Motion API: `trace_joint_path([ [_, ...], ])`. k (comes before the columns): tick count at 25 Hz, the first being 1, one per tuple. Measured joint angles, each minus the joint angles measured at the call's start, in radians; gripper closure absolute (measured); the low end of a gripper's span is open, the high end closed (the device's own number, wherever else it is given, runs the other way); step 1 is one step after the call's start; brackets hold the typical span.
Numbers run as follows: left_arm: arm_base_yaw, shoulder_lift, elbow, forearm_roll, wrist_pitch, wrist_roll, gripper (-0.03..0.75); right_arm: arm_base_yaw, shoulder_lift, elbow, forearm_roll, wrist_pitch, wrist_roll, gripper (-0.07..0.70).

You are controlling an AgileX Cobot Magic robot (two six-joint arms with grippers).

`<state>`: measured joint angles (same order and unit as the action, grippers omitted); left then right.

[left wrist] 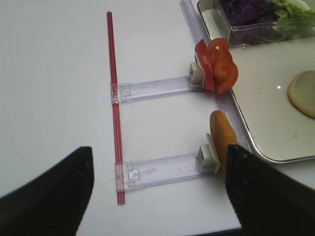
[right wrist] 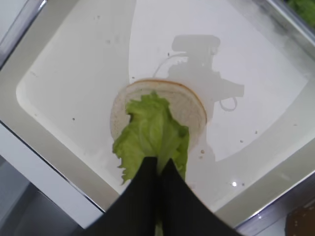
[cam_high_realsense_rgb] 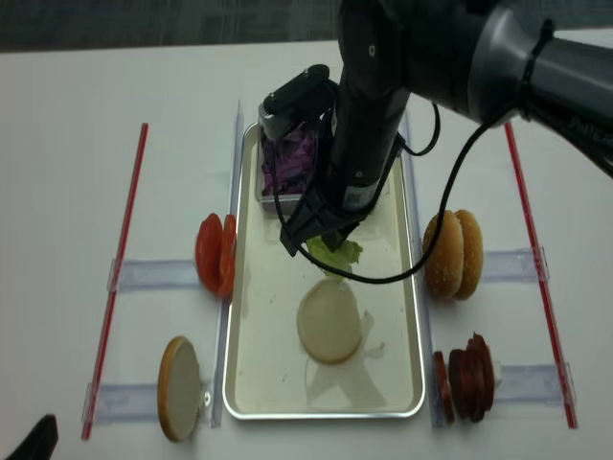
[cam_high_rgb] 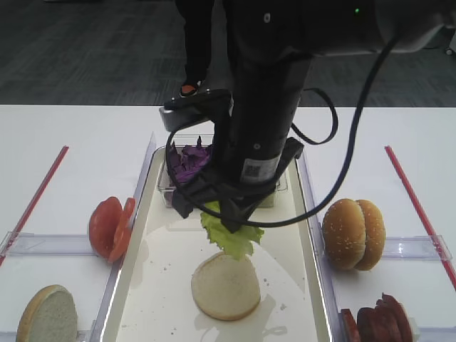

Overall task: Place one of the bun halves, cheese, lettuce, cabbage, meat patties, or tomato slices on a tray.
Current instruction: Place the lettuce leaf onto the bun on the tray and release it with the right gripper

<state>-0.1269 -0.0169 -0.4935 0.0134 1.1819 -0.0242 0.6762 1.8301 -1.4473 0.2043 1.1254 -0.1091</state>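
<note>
My right gripper (cam_high_rgb: pixel 231 217) (right wrist: pixel 158 164) is shut on a ruffled green lettuce (cam_high_rgb: pixel 231 239) (right wrist: pixel 150 135) leaf. The leaf hangs just above a bun half (cam_high_rgb: pixel 226 288) (right wrist: pixel 189 105) lying cut face up on the cream tray (cam_high_rgb: pixel 164 271) (right wrist: pixel 74 73). Over the table left of the tray, my left gripper (left wrist: pixel 158 150) stands open with nothing between its fingers. Tomato slices (cam_high_rgb: pixel 110 226) (left wrist: pixel 219 66) and another bun half (cam_high_rgb: pixel 48 313) (left wrist: pixel 224 137) stand in holders on the left. Bun halves (cam_high_rgb: pixel 353 234) and meat patties (cam_high_rgb: pixel 377 320) stand on the right. No cheese is in view.
A clear tub with purple cabbage (cam_high_rgb: pixel 189 160) (left wrist: pixel 246 10) and more green leaves sits at the tray's far end, under the right arm. Red strips (cam_high_rgb: pixel 39 192) (cam_high_rgb: pixel 417 203) run along both sides of the table. Clear plastic holders (left wrist: pixel 157 169) lie flat beside the tray.
</note>
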Motion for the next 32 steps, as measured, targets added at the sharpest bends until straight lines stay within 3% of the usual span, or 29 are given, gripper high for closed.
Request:
trace_joint_path([
  [11, 0.0, 0.0, 0.0, 0.0, 0.0, 0.0, 0.193, 0.045, 0.0, 0.167, 0.036, -0.134, 0.008, 0.596],
  [32, 0.0, 0.0, 0.0, 0.0, 0.0, 0.0, 0.193, 0.074, 0.066, 0.182, 0.056, -0.183, -0.013, 0.596],
])
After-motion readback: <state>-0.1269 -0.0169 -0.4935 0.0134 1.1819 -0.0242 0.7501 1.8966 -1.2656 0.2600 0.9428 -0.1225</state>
